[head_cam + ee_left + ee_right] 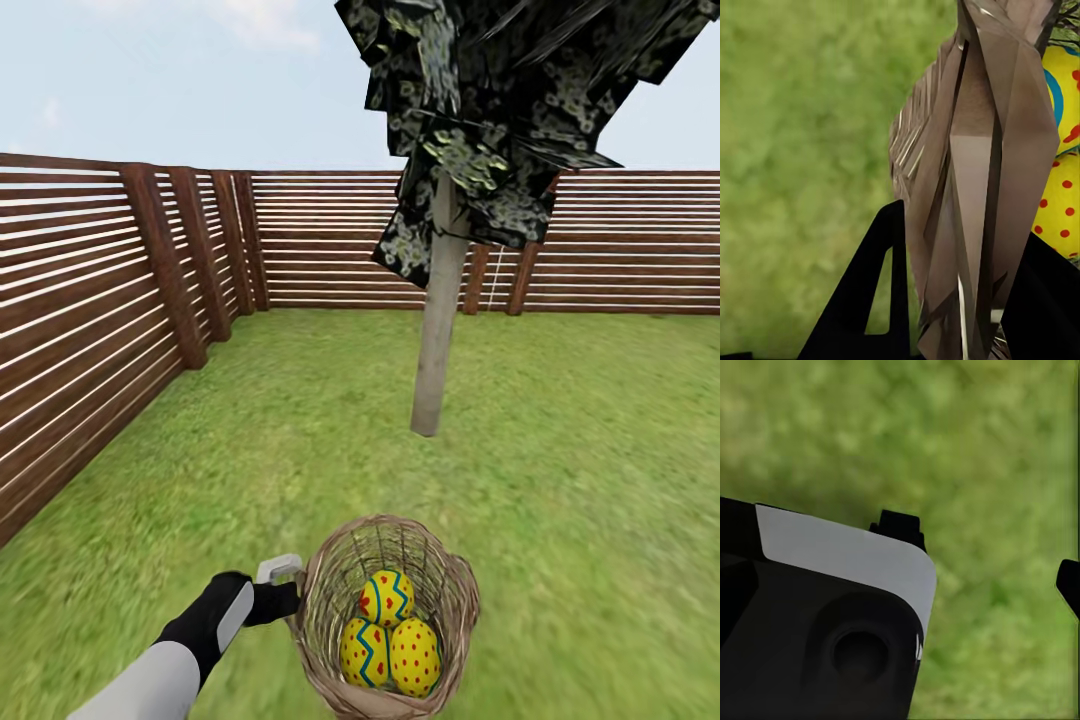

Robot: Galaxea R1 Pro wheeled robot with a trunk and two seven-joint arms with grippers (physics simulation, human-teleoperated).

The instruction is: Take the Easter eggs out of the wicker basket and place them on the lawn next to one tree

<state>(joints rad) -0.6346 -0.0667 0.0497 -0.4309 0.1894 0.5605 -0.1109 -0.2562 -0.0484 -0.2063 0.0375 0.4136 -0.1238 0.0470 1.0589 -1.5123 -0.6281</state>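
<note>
The left end effector (292, 592) is seen pinched on the rim of the wicker basket (450, 590), in which all three Easter eggs (388, 632) are nestled together, the basket being held over the lawn (560, 470) near the pale-trunked tree (438, 330), with a slatted wooden fence (90, 310) beyond the tree.

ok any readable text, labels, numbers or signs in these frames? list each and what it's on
None. No words, numbers, brands or signs can be read.
The Easter eggs in the wicker basket carry only red dots and a blue zigzag band.
The fence, tree and left gripper show no lettering.
</note>
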